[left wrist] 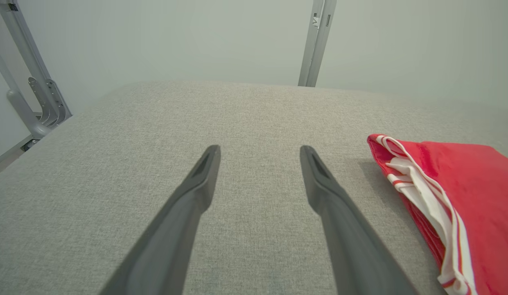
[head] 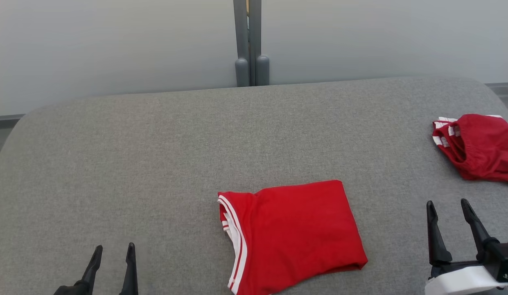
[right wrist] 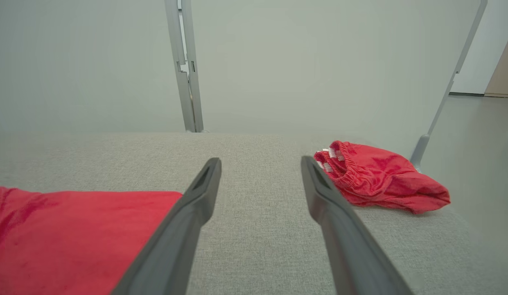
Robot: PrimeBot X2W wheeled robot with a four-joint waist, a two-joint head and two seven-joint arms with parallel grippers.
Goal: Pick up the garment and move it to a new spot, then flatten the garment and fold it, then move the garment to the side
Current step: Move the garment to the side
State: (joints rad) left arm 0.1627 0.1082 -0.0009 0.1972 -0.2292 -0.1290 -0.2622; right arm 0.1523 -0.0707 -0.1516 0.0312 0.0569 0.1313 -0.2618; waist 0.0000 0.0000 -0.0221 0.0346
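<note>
The garment (head: 296, 233) is a red top with white trim, folded into a flat rectangle at the front centre of the grey padded table (head: 155, 155). Its trimmed edge faces left. In the left wrist view the garment (left wrist: 462, 196) lies to the right of my left gripper (left wrist: 260, 153), apart from it. My left gripper (head: 114, 250) is open and empty at the lower left. My right gripper (head: 448, 205) is open and empty at the lower right, to the right of the garment. In the right wrist view the garment (right wrist: 73, 233) is at the lower left of my right gripper (right wrist: 261, 164).
Another red piece of clothing (head: 479, 145) with an elastic waistband and white stripes lies bunched at the table's right edge, also seen as the red bundle (right wrist: 380, 178) beyond my right fingers. A grey metal post (head: 249, 45) stands behind the table against a pale wall.
</note>
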